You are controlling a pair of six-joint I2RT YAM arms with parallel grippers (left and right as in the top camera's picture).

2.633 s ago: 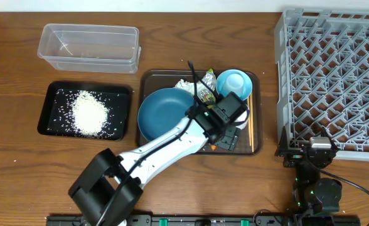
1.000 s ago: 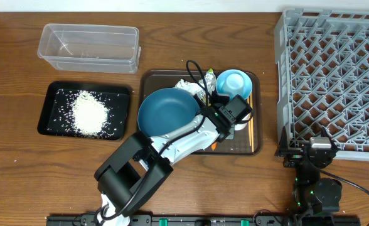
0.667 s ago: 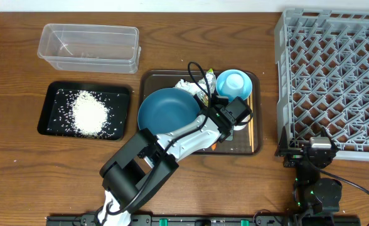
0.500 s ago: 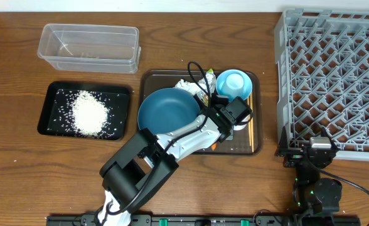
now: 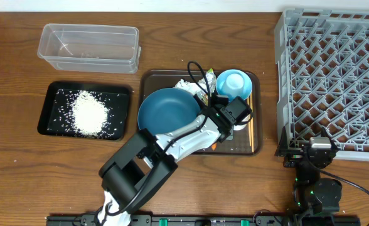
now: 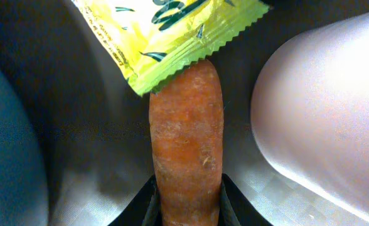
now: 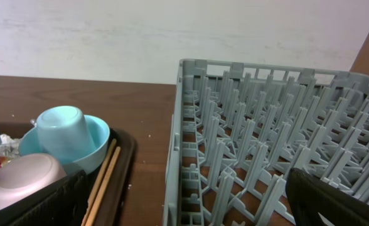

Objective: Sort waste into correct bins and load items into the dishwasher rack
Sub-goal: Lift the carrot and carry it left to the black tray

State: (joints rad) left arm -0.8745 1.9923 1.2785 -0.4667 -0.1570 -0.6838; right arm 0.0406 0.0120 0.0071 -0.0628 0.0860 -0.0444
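In the left wrist view an orange carrot (image 6: pixel 186 144) lies on the brown serving tray (image 5: pixel 148 78), its tip under the yellow-green wrapper (image 6: pixel 172 31). My left gripper (image 6: pixel 186 188) is shut on the carrot, one finger against each side. The white cup (image 6: pixel 322 113) is to its right and the dark-blue plate (image 5: pixel 167 112) to its left. Behind them is the light-blue bowl (image 5: pixel 235 83), with the chopsticks (image 5: pixel 250 122) along the tray's right edge. My right gripper (image 7: pixel 191 201) stands open at the near corner of the grey dishwasher rack (image 5: pixel 335 75), holding nothing.
A black tray (image 5: pixel 46 107) with a heap of rice (image 5: pixel 87 112) sits at the left. The clear tub (image 5: pixel 90 47) is behind it. Crumpled foil (image 5: pixel 186 85) lies at the back of the serving tray beside the wrapper.
The left jaws have closed in onto the carrot. The left arm came down and shifted a little. The right arm has not moved.
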